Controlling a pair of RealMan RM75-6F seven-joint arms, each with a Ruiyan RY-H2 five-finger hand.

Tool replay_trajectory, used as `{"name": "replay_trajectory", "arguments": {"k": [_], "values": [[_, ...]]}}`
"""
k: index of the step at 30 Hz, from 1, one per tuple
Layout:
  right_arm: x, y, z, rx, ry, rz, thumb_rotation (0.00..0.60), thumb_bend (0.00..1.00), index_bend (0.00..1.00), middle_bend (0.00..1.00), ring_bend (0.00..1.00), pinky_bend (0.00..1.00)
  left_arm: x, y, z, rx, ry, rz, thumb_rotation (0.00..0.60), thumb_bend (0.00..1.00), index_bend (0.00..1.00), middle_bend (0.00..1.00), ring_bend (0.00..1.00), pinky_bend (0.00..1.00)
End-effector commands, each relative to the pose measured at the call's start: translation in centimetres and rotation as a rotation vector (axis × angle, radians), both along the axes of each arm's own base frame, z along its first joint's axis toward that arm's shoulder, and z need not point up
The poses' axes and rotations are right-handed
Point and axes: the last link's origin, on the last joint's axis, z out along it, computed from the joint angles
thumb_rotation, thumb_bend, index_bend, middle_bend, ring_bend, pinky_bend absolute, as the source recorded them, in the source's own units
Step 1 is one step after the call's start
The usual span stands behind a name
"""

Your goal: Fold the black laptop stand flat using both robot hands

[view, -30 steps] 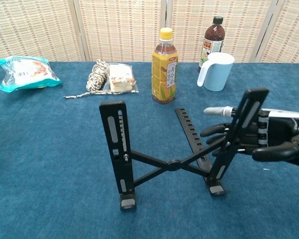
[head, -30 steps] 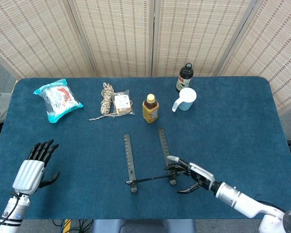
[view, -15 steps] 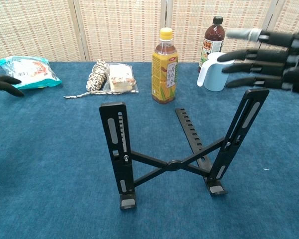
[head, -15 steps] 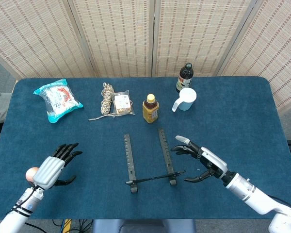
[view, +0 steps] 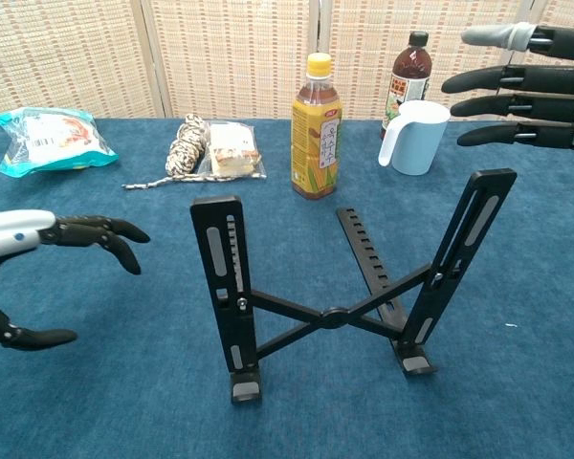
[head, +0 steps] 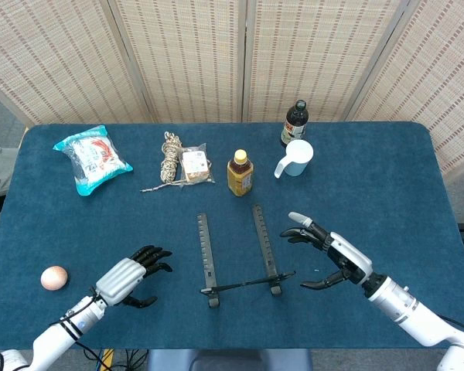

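A black laptop stand [view: 337,296] of thin metal bars stands unfolded near the front middle of a table [head: 387,185] covered in dark blue felt-like cloth. Its two slotted uprights lean back, joined by crossed struts that meet at a central pivot, with small feet at the front.

The left hand [head: 133,273], silver-backed with black fingers, hovers low just left of the stand, fingers spread and gently curved toward it, holding nothing. The right hand [head: 330,253] hangs to the right of the stand, apart from it, fingers spread wide and extended, thumb lower, also empty.

Half a second ago the left hand was further left near the table edge; it has since moved in toward the stand, uncovering a tan egg [head: 54,277]. The right hand has risen away from the stand.

Along the back sit a crinkly plastic snack bag [head: 92,158], a coil of rope [head: 170,158], a wrapped bun [head: 195,165], a yellow drink bottle [view: 317,126], a dark glass bottle [view: 410,72] and a pale blue plastic cup [view: 419,137].
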Motion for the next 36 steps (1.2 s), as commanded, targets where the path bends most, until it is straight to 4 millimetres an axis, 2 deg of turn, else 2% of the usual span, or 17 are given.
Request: {"name": "replay_trajectory", "arguments": {"k": [1,16,36], "values": [[-0.1,0.0,0.0,0.002,0.001,-0.005,0.6,0.0,0.05,0.23,0.14,0.18,0.4,0.0,-0.9,-0.035,-0.009,-0.007,0.6,0.25,0.24,0.08,0.01,0.0],[-0.9,0.5,-0.2,0.011,-0.003,-0.026,0.6,0.0,0.05,0.23,0.14,0.18,2.8,0.4,-4.6,-0.137,-0.059,-0.036,0.6,0.25,0.24,0.08,0.01,0.0],[-1.6,0.7,-0.3,0.018,-0.014,-0.042,0.6,0.0,0.04,0.23,0.14,0.18,5.5,0.8,-6.9,-0.201,-0.098,-0.081,0.6,0.25,0.24,0.08,0.01,0.0]]}}
